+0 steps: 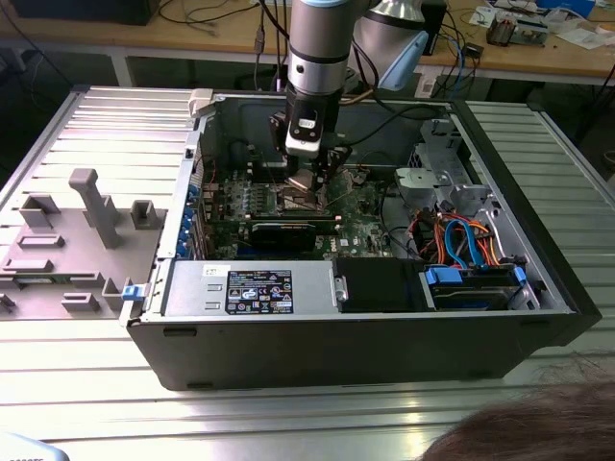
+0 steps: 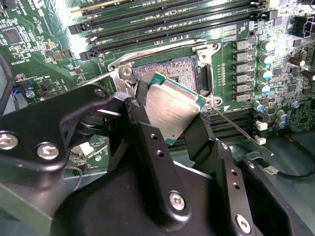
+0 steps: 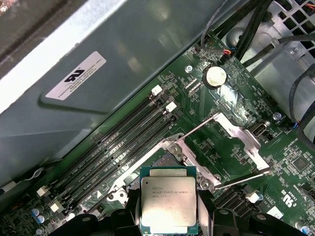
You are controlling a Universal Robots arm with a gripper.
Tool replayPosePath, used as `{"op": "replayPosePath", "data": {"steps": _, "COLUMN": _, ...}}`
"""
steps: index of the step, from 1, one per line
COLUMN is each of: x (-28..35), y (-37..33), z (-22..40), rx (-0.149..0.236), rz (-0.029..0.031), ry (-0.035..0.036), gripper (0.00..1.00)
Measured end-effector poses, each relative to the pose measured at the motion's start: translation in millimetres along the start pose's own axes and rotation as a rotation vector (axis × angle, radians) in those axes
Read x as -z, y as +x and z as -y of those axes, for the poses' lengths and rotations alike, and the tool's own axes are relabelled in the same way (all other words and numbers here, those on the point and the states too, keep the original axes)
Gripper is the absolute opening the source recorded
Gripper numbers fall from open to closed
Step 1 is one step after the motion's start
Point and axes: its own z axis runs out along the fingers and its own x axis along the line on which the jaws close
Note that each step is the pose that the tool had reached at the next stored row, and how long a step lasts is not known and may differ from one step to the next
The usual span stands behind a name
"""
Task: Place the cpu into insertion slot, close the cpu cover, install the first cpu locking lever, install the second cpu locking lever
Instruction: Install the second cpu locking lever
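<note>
Second wrist view: gripper (image 2: 170,123) clenched on cpu (image 2: 172,110), black fingers (image 2: 147,142) pressing two opposite edges. Cpu flat, square, dull silver-grey lid, teal-green rim; held tilted above slot (image 2: 170,73), overlapping one side of it; contact not determinable. Slot square, dark pin field bare, bright metal rim. Cover (image 3: 241,132) in first wrist view standing open beside slot, thin silver frame with cut-out window. Lever (image 2: 236,129) of thin bright wire angled clear past a slot corner; another lever (image 2: 152,50) along the slot edge nearest memory slots (image 2: 162,19). Memory slots long, black, parallel, just beside slot. Board (image 2: 29,29) green, crowded with small parts. Exterior view: arm (image 1: 317,38) reaching down through open top of case (image 1: 336,331); grey sheet-metal walls on every side, cables (image 1: 461,235) at exterior view's right.
</note>
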Motion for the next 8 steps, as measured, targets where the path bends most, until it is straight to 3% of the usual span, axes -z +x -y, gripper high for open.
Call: {"op": "replayPosePath", "data": {"steps": 8, "x": -0.1, "y": 0.0, "z": 0.0, "rx": -0.023, "rz": -0.0001, "ry": -0.0005, "gripper": 0.55}}
